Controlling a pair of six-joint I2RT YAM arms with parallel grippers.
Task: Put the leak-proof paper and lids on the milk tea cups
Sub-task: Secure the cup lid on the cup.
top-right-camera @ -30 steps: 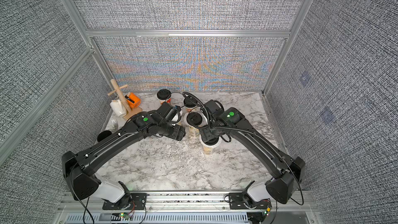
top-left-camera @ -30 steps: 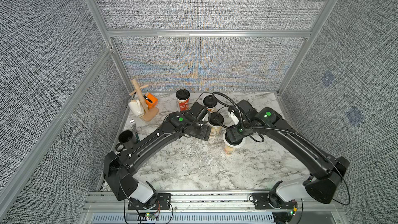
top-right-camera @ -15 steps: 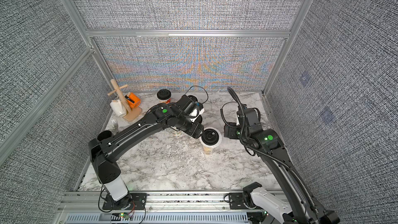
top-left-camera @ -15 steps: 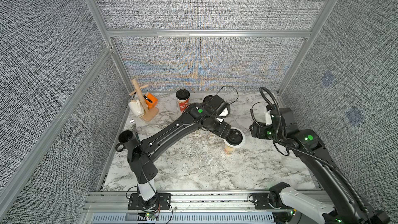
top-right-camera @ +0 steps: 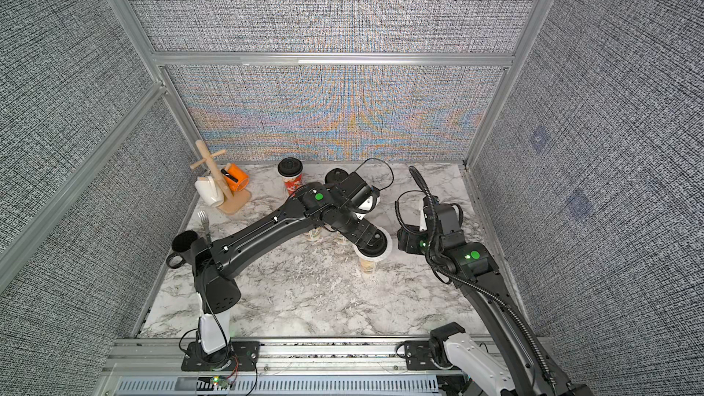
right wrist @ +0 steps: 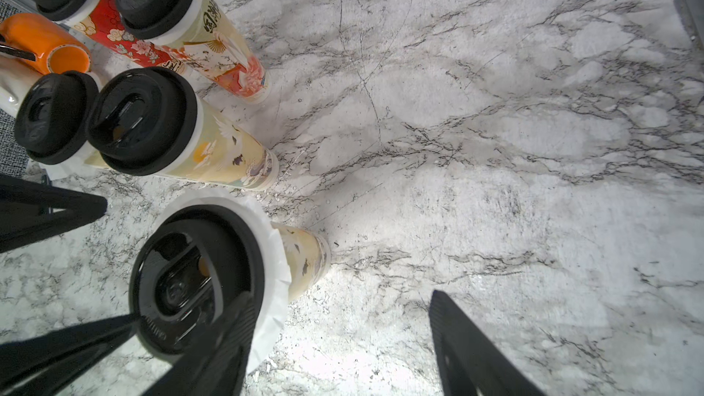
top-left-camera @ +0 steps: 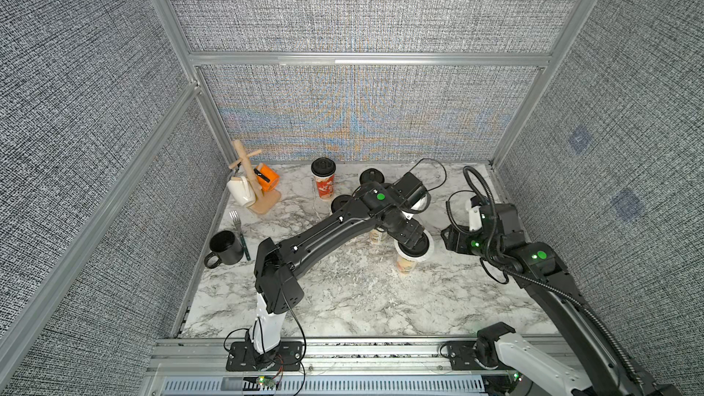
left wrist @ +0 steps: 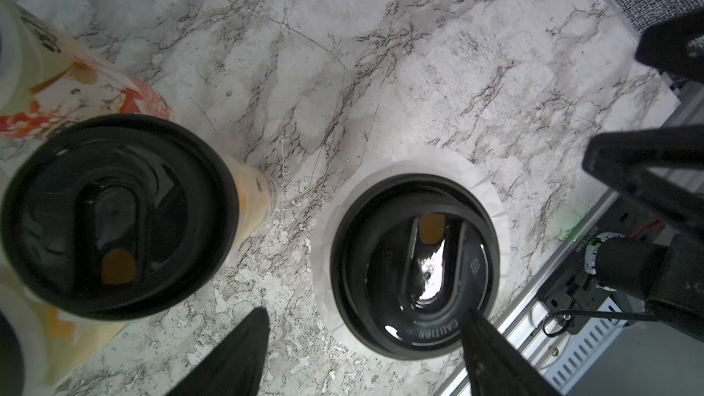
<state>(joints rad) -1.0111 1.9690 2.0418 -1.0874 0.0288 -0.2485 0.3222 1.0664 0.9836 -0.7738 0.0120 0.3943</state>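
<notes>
The front milk tea cup [top-left-camera: 404, 265] [right wrist: 304, 257] stands upright with a black lid [left wrist: 415, 264] on it. The leak-proof paper [left wrist: 491, 200] [right wrist: 276, 257] sticks out as a white frill under that lid. My left gripper [top-left-camera: 413, 239] [left wrist: 362, 356] hangs open just above the lid, one fingertip [left wrist: 491, 352] over its edge. To the right of the cup, my right gripper [top-left-camera: 452, 239] [right wrist: 339, 352] is open over bare marble. Several other lidded cups [right wrist: 213, 150] [right wrist: 114, 28] stand behind; paper [right wrist: 64, 169] peeks from under one of their lids.
A wooden mug tree [top-left-camera: 253, 184] with an orange mug [top-left-camera: 266, 179] and a white mug [top-left-camera: 240, 192] stands at the back left. A black mug [top-left-camera: 224, 249] and a fork [top-left-camera: 238, 222] lie near the left wall. Bare marble [top-left-camera: 343, 299] stretches in front of the cups.
The right arm has pulled back from over the front cup to its right. The left arm has swung across to hang over that cup's lid.
</notes>
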